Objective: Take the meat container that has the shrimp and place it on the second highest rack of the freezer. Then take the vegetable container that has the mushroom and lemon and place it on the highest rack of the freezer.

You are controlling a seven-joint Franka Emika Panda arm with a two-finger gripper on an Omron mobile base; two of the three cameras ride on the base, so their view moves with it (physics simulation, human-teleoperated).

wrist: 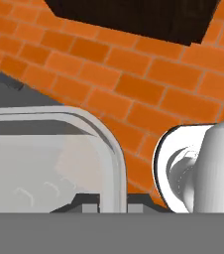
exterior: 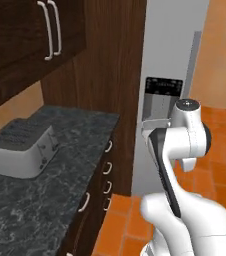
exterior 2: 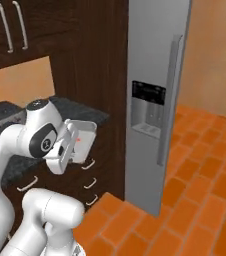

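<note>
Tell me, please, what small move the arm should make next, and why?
Probably carry the container around the freezer door to the racks: the gripper is shut on the shrimp container, held near the drawers, while the freezer door with its long handle is already open, so the racks can be reached.

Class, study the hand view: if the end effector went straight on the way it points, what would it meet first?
Probably the orange tile floor. The end effector, shut on the tray rim, points down at it; depth is unclear.
</note>
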